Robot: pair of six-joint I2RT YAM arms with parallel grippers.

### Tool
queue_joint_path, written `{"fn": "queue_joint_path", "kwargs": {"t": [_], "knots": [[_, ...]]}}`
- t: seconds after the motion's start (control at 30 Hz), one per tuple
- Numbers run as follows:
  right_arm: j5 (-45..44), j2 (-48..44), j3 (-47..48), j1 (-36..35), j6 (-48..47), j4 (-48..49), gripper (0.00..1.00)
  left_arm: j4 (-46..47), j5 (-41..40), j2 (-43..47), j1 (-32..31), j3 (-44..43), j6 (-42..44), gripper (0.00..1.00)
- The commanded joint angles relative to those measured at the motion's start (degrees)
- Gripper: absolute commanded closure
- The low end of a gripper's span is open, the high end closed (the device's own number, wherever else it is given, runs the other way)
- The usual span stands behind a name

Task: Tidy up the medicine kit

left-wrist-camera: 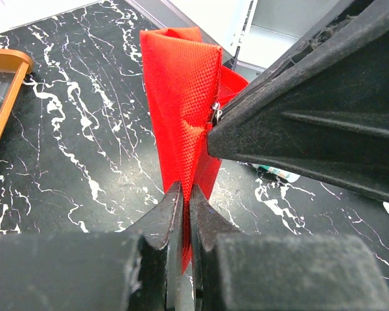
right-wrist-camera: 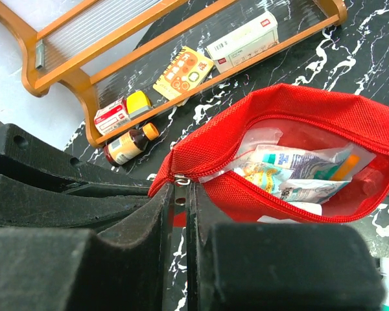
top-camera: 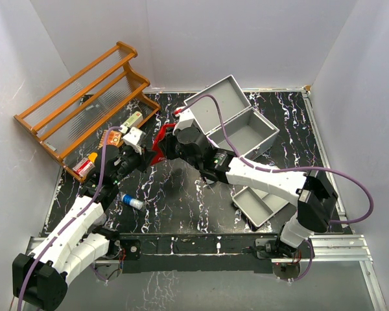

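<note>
The medicine kit (top-camera: 215, 103) sits lid-open at the far right of the tabletop (top-camera: 181, 201). It is rigid metal, probably weighty, and best taken by a wall rim. The left end effector (left-wrist-camera: 181, 194) and right end effector (right-wrist-camera: 179, 194) are each pinched closed on the red pouch (right-wrist-camera: 285, 110), soft unzipped fabric likely to spill if tipped.

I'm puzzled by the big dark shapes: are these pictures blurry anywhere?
Left wrist: the left tool looms dark and soft up close, the red pouch sharp. Right wrist: right tool likewise blurred, pouch contents and wooden rack crisp. Top external: evenly lit, sharp throughout.
</note>
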State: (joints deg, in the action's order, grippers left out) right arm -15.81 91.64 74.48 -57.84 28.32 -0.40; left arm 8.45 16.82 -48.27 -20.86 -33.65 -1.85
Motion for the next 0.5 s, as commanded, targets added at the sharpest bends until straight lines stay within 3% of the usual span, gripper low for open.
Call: {"fn": "queue_joint_path", "kwargs": {"t": [0.0,0.1,0.23,0.33,0.47], "knots": [[1.4,-2.2,1.6,0.3,-3.9,1.9,0.88,2.6,2.5,1.2,-0.3,-1.9,1.0,1.0],[1.4,-1.8,2.2,0.3,-4.2,1.4,0.77,2.5,2.9,1.5,-0.3,-1.9,1.2,1.0],[2.1,-1.1,2.6,0.4,-4.5,1.2,0.74,2.7,3.8,1.6,-0.2,-1.7,1.3,1.0],[2.1,-0.5,3.0,0.4,-4.6,1.3,0.74,2.9,4.4,1.6,-0.2,-1.7,1.4,1.0],[2.2,0.2,3.7,0.6,-5.1,1.3,0.81,2.9,4.5,1.7,-0.2,-1.7,1.5,1.0]]}}
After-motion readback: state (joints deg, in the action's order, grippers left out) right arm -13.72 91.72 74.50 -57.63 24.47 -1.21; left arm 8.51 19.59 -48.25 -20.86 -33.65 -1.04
